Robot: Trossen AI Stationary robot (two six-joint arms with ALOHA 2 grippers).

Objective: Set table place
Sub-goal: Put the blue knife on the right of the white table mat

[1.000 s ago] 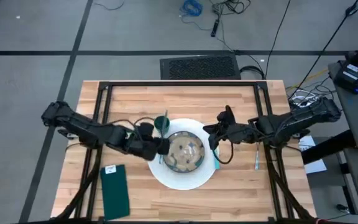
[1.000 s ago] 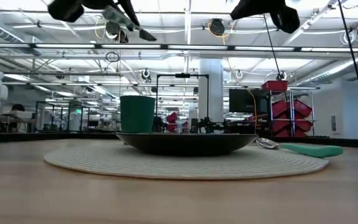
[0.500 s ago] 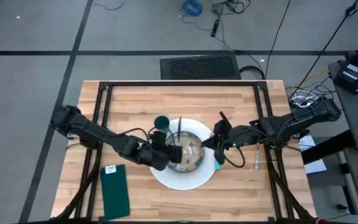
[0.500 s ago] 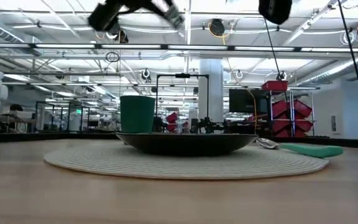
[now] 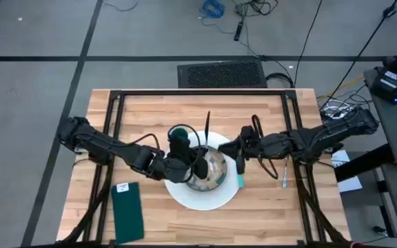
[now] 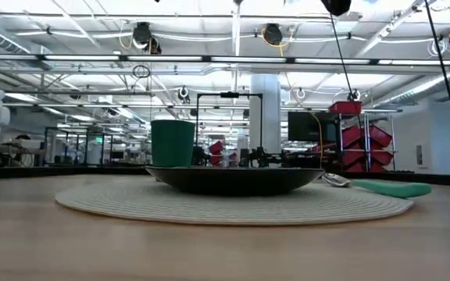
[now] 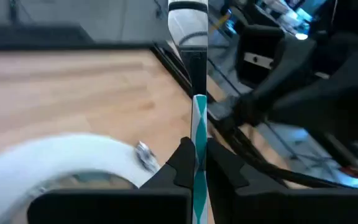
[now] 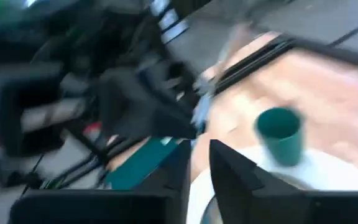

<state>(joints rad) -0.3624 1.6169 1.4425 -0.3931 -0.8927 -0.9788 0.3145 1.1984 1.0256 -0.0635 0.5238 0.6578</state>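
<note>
My left gripper [image 5: 190, 162] hovers over the left side of a dark bowl [image 5: 207, 169] and is shut on the teal-and-white patterned handle of a metal-headed utensil. The bowl sits on a round white woven mat [image 5: 202, 196] on the wooden table [image 5: 150, 110]. A green cup [image 5: 179, 133] stands on the mat's far left rim. My right gripper [image 5: 240, 149] hangs open over the mat's right rim, with nothing between its fingers [image 8: 230, 167]. A teal-handled utensil [image 5: 240, 180] lies at the mat's right edge. My left gripper pinches its utensil between its two fingers [image 7: 180, 163]. This utensil runs along the fingers, and its free end [image 7: 200, 102] sticks out past them toward the table's far edge. It is lifted clear, above the bowl.
A dark green napkin [image 5: 128, 210] lies near the front left. A slim utensil [image 5: 284, 173] lies right of the mat. In the low view the bowl [image 6: 233, 179], cup [image 6: 173, 142] and teal handle [image 6: 389, 187] show. Black frame tubes [image 5: 198, 93] cross the far part of the table.
My left gripper has carried its utensil from beside the cup toward the table's right, over the bowl, rising out of the low view; the utensil now points toward the far edge. My right gripper has risen a little and turned.
</note>
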